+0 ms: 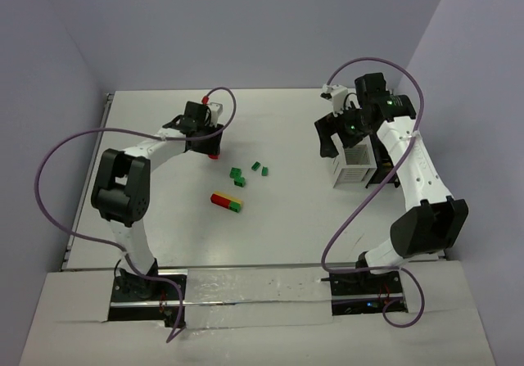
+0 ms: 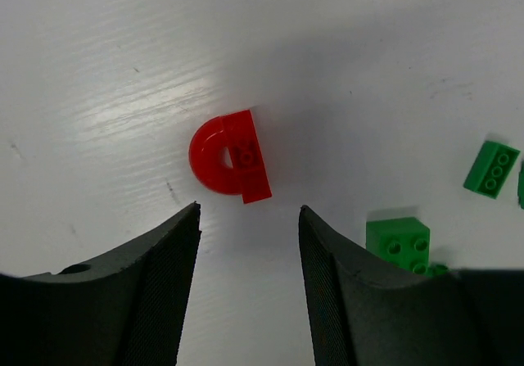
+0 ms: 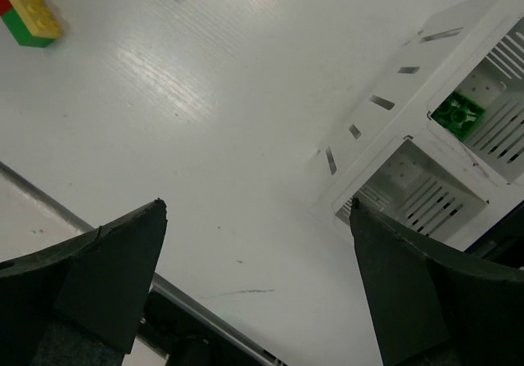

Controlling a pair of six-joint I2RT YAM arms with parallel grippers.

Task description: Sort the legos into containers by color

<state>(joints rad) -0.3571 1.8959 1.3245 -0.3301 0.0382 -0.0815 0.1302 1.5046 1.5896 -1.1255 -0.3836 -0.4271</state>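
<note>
LEGO SORT, RED PIECE NEXT: The left gripper [image 2: 248, 219] hovers low over a red arched brick [image 2: 229, 157] left of centre on the white table [image 1: 286, 235]. Its jaws stand part-way apart with nothing between them, and the brick lies just beyond the fingertips rather than in the gap. Whether the tips touch the table is hard to tell from the wrist view. Loose green bricks [image 2: 399, 241] lie near it on the right, and a stacked bar of yellow, red and green bricks [image 1: 228, 202] sits nearer the arm bases. Across the table, the right gripper [image 3: 258, 219] hangs beside the white slatted box [image 3: 393, 112], jaws spread wide and empty. One green brick [image 3: 458, 112] lies in a compartment of the box. The step in hand looks to be picking the red piece; the next move likely calls for easing the jaws forward to straddle it, then closing without catching the green neighbours
</note>
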